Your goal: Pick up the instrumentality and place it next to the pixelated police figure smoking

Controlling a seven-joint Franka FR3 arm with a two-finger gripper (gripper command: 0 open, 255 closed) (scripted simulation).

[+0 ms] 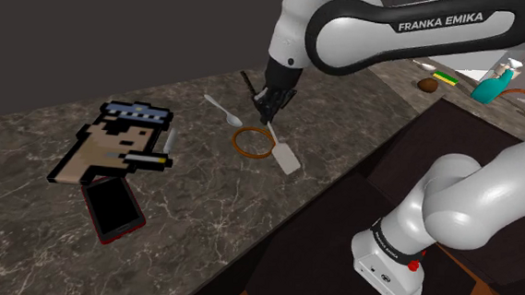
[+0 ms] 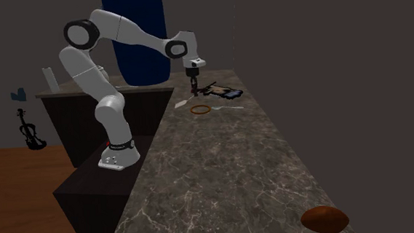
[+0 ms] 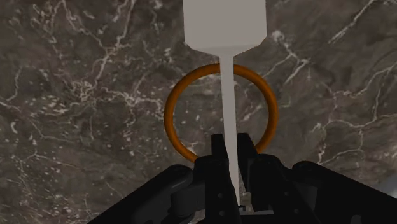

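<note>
**Legible markings: one brand name**

Shoulder view: white capitals "FRANKA EMIKA" on the dark band of the arm point(image 1: 440, 20), along its upper link. 
Light lettering also sits on the arm's base collar point(image 1: 386, 253), too small to read. 
Second exterior view and wrist view: no readable text, numbers or signs.

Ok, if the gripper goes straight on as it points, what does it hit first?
The white spatula clasped in the fingers leads, so its blade likely meets the marble counter first, just past the orange ring; depth is hard to judge.
</note>
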